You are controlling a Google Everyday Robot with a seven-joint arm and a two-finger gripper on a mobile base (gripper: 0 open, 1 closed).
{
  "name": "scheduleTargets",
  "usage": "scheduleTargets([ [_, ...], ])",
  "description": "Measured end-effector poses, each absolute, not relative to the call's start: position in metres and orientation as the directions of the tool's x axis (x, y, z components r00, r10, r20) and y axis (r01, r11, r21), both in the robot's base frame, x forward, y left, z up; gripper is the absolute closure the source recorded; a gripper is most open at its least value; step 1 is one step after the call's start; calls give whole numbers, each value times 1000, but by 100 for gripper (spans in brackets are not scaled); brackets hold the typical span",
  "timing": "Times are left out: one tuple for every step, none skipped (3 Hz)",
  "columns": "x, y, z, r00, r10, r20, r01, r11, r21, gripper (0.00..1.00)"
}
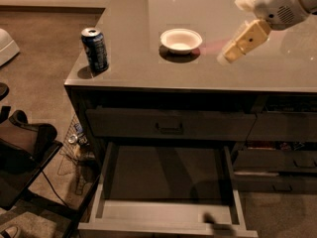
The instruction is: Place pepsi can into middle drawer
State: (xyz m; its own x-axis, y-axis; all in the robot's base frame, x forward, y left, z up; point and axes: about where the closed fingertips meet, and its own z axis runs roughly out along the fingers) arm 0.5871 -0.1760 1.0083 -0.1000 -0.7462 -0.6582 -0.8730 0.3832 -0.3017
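The pepsi can is dark blue with a silver top and stands upright near the front left corner of the grey countertop. The middle drawer is pulled open below the counter, with a dark flat inside and nothing in it. My gripper hangs above the counter at the right, just right of the white bowl and far from the can. It holds nothing.
A shut drawer front with a black bar handle sits above the open drawer. Narrower drawers stand at the right. A black chair and a wire basket are on the carpet at the left.
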Motion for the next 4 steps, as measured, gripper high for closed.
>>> scheduleTargets([
  [588,-156,1027,-120,-645,-754,-815,498,-296,0],
  [591,-142,1007,-167,-611,-774,-794,548,-261,0],
  [592,-137,1006,-168,-599,-783,-796,551,-251,0],
  [634,-90,978,-122,-499,-858,-824,533,-193,0],
])
